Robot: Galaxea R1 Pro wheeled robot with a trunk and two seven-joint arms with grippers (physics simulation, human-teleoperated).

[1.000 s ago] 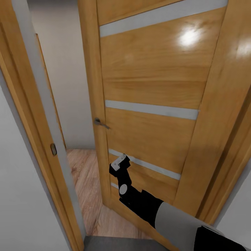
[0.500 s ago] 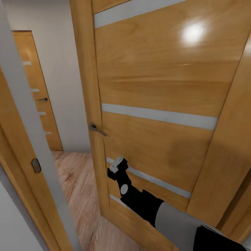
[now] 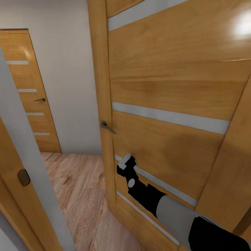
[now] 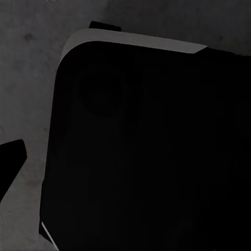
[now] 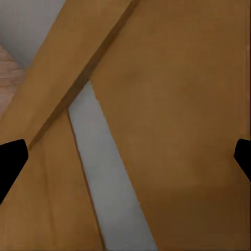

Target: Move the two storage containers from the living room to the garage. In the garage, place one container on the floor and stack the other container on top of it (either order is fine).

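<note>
While the right arm reaches out against the light-wood door, the head view has swung since a second ago: the door's handle now sits further right in the frame, the gap at left has widened, and a second door with frosted strips has come into sight at the upper left, across a stretch of wood plank floor. That reads as the robot pushing the door open and heading out of the garage toward the living room, so the fetching is probably under way; neither storage container is in sight here. The right gripper lies low on the door panel, just beside a frosted strip, apparently touching it; in the right wrist view its two dark fingertips stand wide apart at opposite edges of the frame with nothing between them but door. Whether the left gripper is spread or closed cannot be told: its wrist view gives a dark rounded body over grey concrete
</note>
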